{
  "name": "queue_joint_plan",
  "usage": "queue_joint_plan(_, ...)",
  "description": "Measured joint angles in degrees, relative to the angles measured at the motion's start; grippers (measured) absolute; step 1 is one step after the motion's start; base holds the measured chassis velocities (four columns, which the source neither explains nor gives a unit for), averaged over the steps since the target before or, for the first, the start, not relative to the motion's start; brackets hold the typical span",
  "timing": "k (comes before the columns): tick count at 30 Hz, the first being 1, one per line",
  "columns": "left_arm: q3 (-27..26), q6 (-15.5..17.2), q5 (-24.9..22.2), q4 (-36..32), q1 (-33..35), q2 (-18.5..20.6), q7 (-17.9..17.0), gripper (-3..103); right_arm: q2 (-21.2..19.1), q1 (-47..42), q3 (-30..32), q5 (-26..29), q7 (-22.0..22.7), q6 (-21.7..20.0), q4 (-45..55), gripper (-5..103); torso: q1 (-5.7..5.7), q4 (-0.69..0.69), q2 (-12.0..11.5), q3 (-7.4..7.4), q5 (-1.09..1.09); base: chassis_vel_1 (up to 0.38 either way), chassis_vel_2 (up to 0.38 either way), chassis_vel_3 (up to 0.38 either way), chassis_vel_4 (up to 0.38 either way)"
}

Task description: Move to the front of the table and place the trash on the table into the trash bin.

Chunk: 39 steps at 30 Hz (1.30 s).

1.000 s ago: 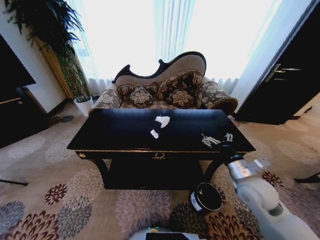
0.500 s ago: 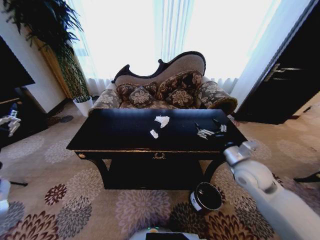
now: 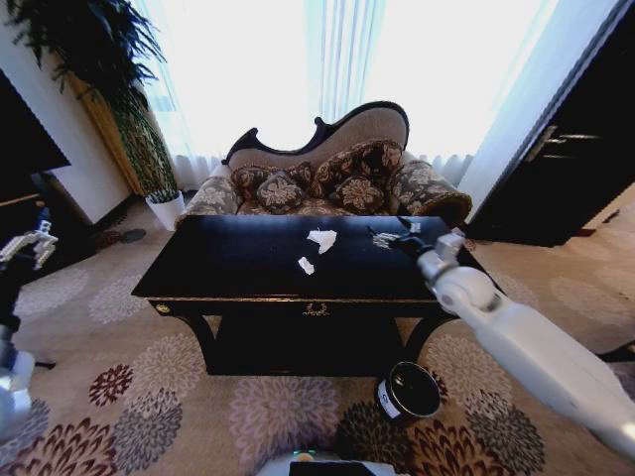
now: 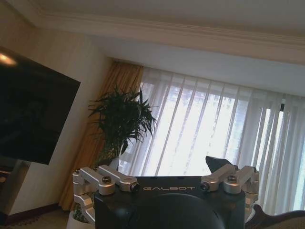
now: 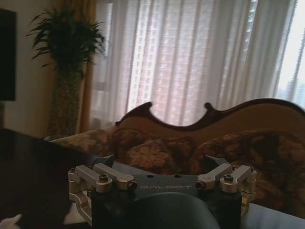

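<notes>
Trash: two white paper scraps (image 3: 319,239) at frame centre on the black surface (image 3: 238,263).
Bin (image 3: 408,392): floor, lower right.
Right gripper (image 3: 389,238): over surface's right part, jaws spread, empty.
Left gripper (image 3: 30,244): left edge, jaws' state unclear.

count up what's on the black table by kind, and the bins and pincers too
White paper scraps on the table: 2, one farther back, one nearer the front edge
Trash bin on the carpet: 1
Pincers: 2, right pincer over the tabletop, left pincer raised off to the side
Total: 5
</notes>
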Motion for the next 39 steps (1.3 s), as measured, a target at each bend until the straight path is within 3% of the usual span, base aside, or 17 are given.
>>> queue_joint_plan(11,-0.38,0.04,0.97,0.6,0.16,0.27,-0.01,100,2.87,17.2,-17.3,0.6,1.49,-3.99,-1.31,100,0.0,-0.01,0.01,-0.01,-0.01,0.0,0.0,0.0,0.0)
queue_joint_plan(15,-0.88,0.04,0.85,0.84,0.09,0.62,0.0,100,4.37,27.63,-27.6,4.9,2.57,-7.66,-5.36,100,0.0,-0.02,0.01,-0.01,0.0,0.0,0.0,0.0,0.0)
queue_joint_plan(16,-0.88,0.04,0.85,0.84,0.09,0.62,0.0,100,4.37,27.63,-27.6,4.9,2.57,-7.66,-5.36,100,0.0,-0.02,0.01,-0.01,0.0,0.0,0.0,0.0,0.0)
queue_joint_plan(20,-1.02,-0.04,0.78,0.98,0.09,0.34,0.03,100,7.94,35.69,-35.68,10.33,3.42,-13.44,-10.62,100,0.0,-0.01,0.01,0.0,-0.01,0.0,0.0,0.0,0.0)
queue_joint_plan(29,-1.66,-0.38,0.73,2.14,0.15,0.29,0.31,100,12.51,40.19,-39.3,14.85,3.32,-18.58,-16.06,100,-0.01,0.0,0.01,-0.01,-0.01,0.0,0.0,0.0,0.0)
queue_joint_plan(30,-1.82,-0.6,0.72,2.62,0.14,0.38,0.39,100,13.33,40.93,-39.33,16.73,3.12,-22.44,-17.06,100,-0.01,-0.01,0.01,0.0,0.0,0.0,0.0,0.0,0.0)
queue_joint_plan(32,-1.86,-0.74,0.7,2.96,0.08,0.4,0.47,100,14.13,41.57,-39.45,17.68,3.1,-25.1,-18.18,100,-0.01,-0.02,0.01,-0.01,0.0,0.0,0.0,0.0,0.0)
queue_joint_plan(39,-1.33,-0.88,0.83,3.77,-0.31,0.3,1.01,100,16.41,42.81,-40.72,19.4,4.08,-26.28,-21.35,100,-0.01,-0.01,0.01,-0.01,0.0,0.0,0.0,0.0,0.0)
